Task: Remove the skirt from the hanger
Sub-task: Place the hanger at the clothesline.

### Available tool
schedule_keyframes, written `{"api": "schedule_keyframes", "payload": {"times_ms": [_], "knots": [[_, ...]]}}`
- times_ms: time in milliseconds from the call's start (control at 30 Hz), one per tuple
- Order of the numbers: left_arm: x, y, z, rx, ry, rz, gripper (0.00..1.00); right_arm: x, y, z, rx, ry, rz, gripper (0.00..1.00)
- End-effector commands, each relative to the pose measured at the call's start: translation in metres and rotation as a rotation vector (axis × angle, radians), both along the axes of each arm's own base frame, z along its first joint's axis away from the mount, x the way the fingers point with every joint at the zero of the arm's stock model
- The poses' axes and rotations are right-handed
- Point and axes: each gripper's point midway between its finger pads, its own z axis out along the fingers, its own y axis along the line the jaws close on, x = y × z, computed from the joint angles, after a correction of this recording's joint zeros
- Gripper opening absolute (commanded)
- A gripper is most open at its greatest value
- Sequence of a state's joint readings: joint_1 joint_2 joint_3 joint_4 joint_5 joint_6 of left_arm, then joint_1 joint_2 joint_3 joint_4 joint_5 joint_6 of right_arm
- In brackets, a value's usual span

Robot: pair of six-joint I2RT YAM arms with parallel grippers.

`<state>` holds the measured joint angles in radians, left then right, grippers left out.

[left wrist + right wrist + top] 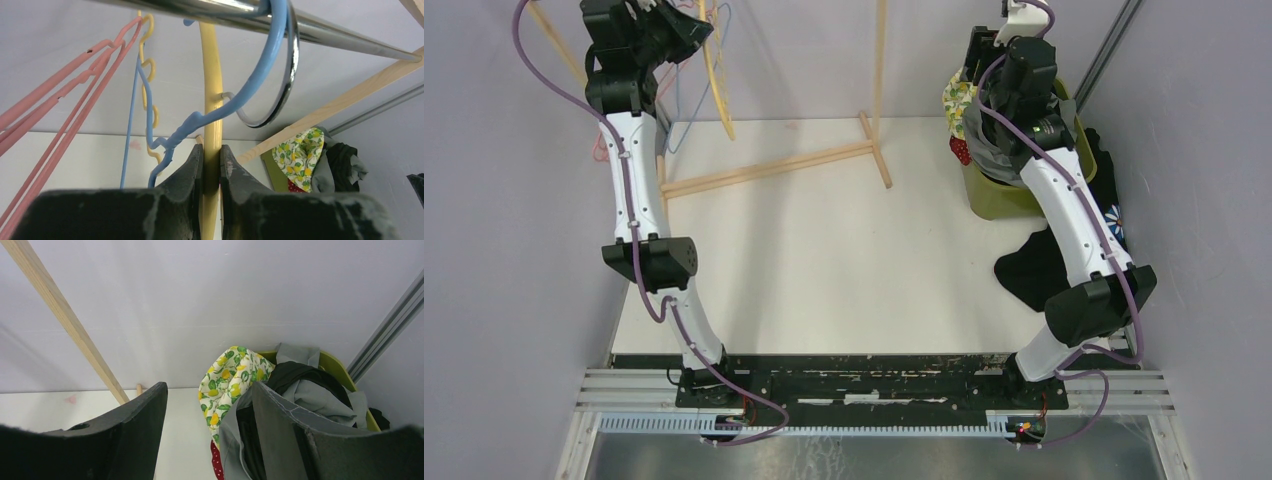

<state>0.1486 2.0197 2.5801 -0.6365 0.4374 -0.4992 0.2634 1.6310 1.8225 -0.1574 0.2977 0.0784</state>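
My left gripper (211, 155) is raised at the clothes rail (325, 32) and shut on the yellow hanger (212, 100), pinching its bar between both fingers. From above, that hanger (719, 80) hangs bare beside my left gripper (686, 25). My right gripper (209, 390) stands open over the green bin (335, 365), with nothing clamped. Lemon-print cloth (232, 375) and grey cloth (310, 400) lie heaped in the bin, the grey one close by the right finger. I cannot tell which garment is the skirt.
Pink hangers (60, 110) and a blue hanger (260, 75) hang on the rail by the yellow one. The wooden rack's foot (774, 165) lies across the back of the table. A black garment (1034, 265) spills onto the table beside the bin (999, 195).
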Motion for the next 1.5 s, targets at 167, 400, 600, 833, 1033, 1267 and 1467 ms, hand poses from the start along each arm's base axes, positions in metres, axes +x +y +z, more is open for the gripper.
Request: {"api": "schedule_keyframes", "payload": {"times_ms": [167, 400, 600, 833, 1033, 1267, 1467], "knots": [[0.004, 0.025, -0.025, 0.116, 0.062, 0.132, 0.28, -0.012, -0.002, 0.028, 0.004, -0.079, -0.012, 0.68], [-0.001, 0.025, -0.005, 0.125, 0.002, 0.144, 0.4, -0.011, -0.002, 0.024, -0.009, -0.072, -0.016, 0.68], [-0.008, 0.019, 0.009, 0.126, -0.038, 0.115, 0.44, -0.008, -0.001, 0.02, -0.009, -0.064, -0.013, 0.68], [-0.033, 0.022, 0.041, 0.18, -0.122, 0.142, 0.53, -0.005, 0.001, 0.015, -0.003, -0.057, -0.006, 0.67], [-0.051, 0.026, 0.055, 0.235, -0.158, 0.17, 0.61, -0.004, 0.003, 0.013, 0.0, -0.053, 0.0, 0.67], [-0.074, 0.031, 0.071, 0.307, -0.208, 0.209, 0.73, -0.004, 0.004, 0.011, 0.008, -0.05, 0.007, 0.67], [-0.078, 0.04, 0.062, 0.355, -0.179, 0.248, 0.76, -0.006, 0.005, 0.013, 0.01, -0.052, 0.011, 0.67]]}}
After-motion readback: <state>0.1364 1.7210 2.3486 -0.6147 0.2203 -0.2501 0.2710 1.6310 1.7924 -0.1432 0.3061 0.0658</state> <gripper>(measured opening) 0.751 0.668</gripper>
